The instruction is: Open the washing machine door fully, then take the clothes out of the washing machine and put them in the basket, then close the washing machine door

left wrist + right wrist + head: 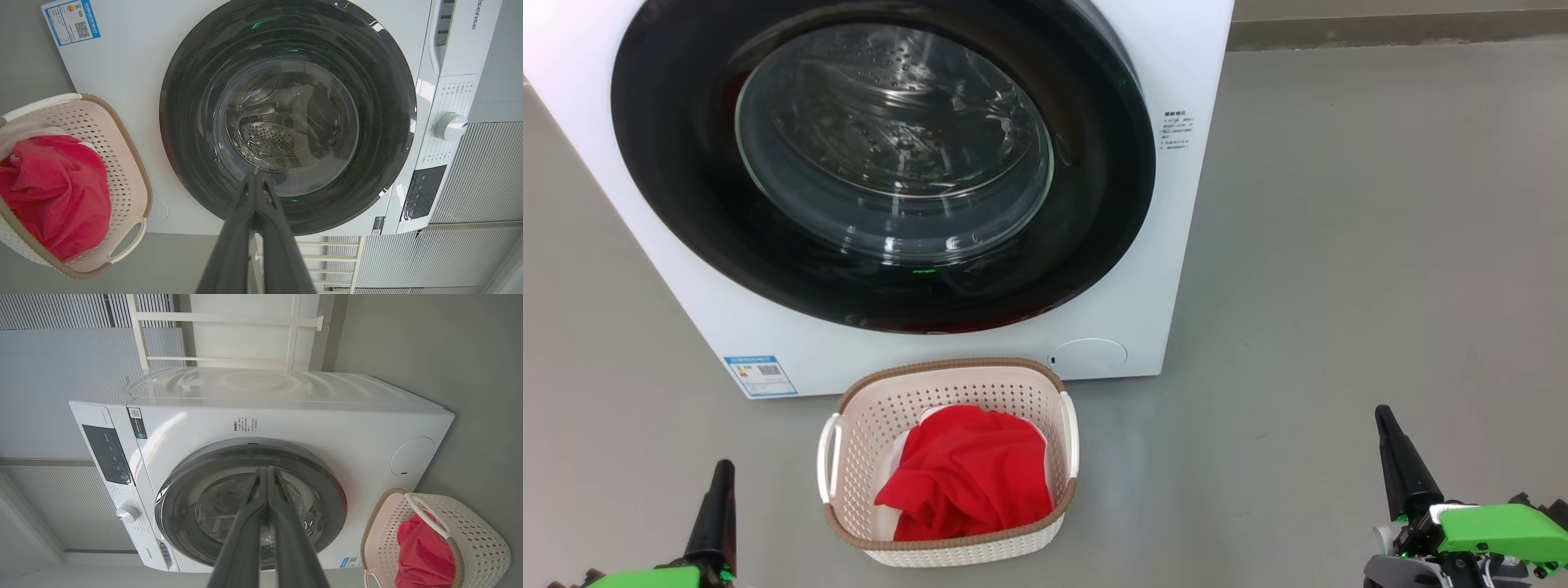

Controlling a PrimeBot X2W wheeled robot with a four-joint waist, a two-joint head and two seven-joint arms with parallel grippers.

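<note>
In the head view, the washing machine door (882, 163) sits shut on the washing machine (980, 351) at upper centre. The basket (874, 425) holding the clothes (968, 474) stands on the floor (1339, 245) just before it, with the left jaws at lower left and the right jaws at lower right both pressed together on nothing. In the left wrist view, the fingers (237, 228) meet at bottom centre before the door, the drum seems empty through the glare, and the basket is at the left edge. In the right wrist view, the fingers (245, 531) also meet, with the basket at lower right.

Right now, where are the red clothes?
Head view, lower centre: the clothes lie in the basket on the floor before the washing machine.
</note>
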